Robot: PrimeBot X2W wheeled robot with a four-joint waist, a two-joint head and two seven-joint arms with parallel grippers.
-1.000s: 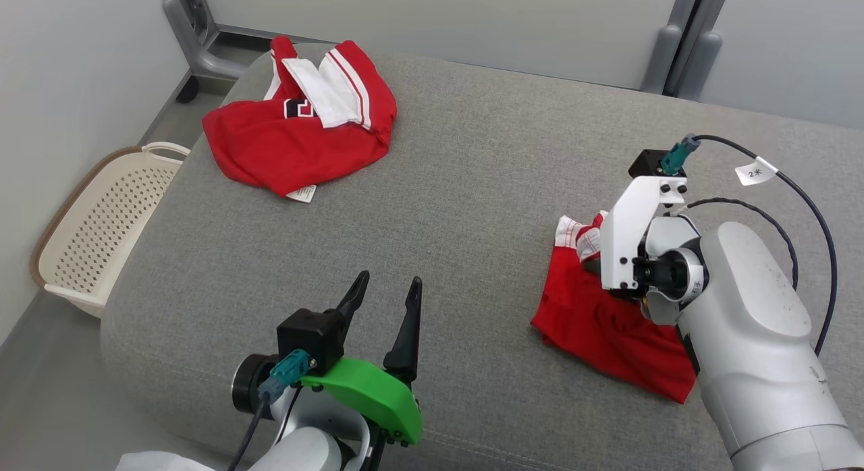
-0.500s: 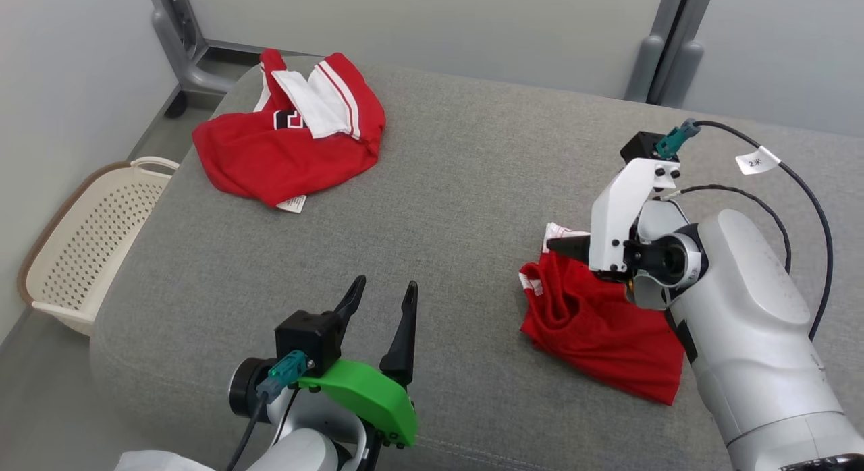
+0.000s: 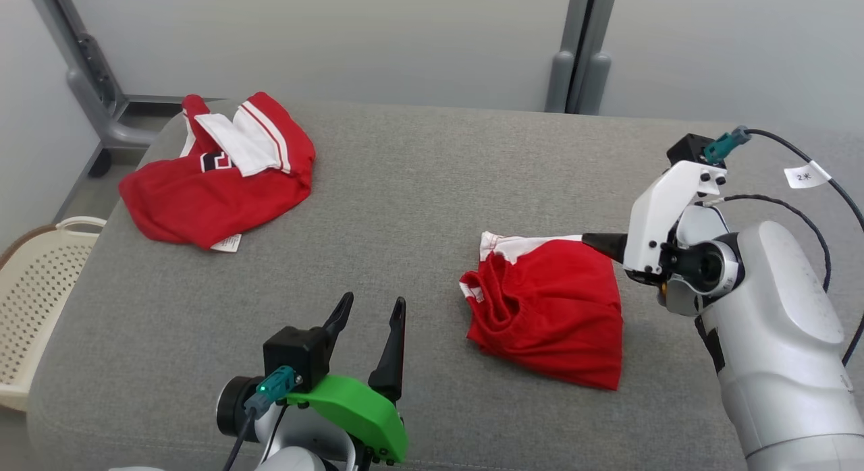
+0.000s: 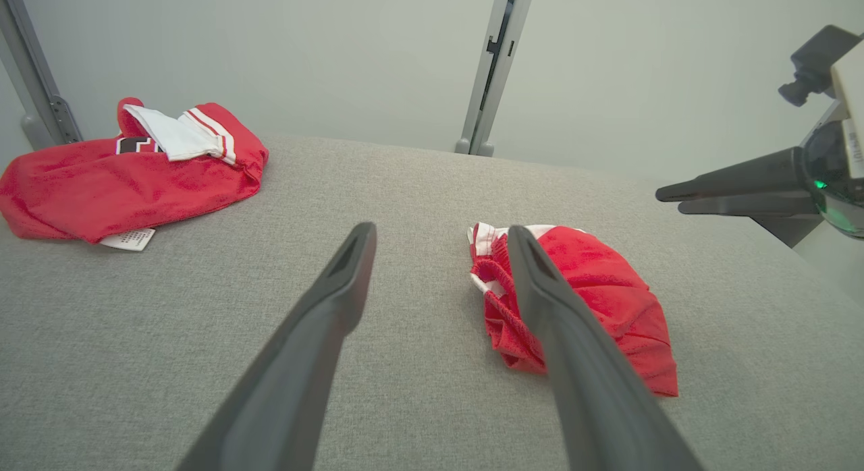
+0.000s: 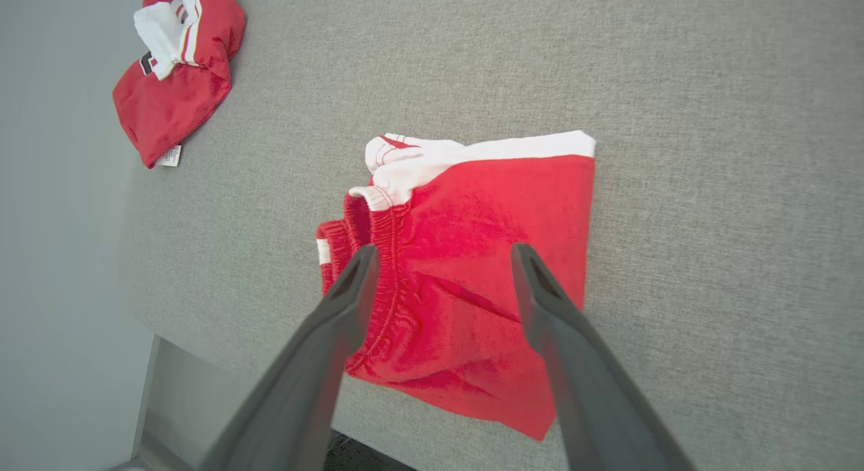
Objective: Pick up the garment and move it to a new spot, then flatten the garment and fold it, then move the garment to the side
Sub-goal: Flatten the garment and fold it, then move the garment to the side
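Garment [image 3: 547,316] of red cloth with a white band is seen folded into a compact bundle on a grey padded surface [image 3: 418,187], right of the middle and toward the near edge. Its gathered waistband is turned to the robot's left, and the white band is laid along the far edge. The right gripper [image 5: 445,255] is held in the air near the garment's far right corner, with its two dark fingers spread apart and nothing caught between them. In the left wrist view it is shown clear of the cloth. The left gripper [image 3: 370,308] is raised above the near edge of the surface, well apart from the garment. Its fingers are likewise parted and nothing is held. A second garment [image 3: 209,181], red with a white striped panel and a small white tag, is heaped at the far left corner of the surface. A pale perforated basket [image 3: 34,302] is set on the floor beside the left edge. Grey metal posts [image 3: 580,59] are seen against the wall behind.
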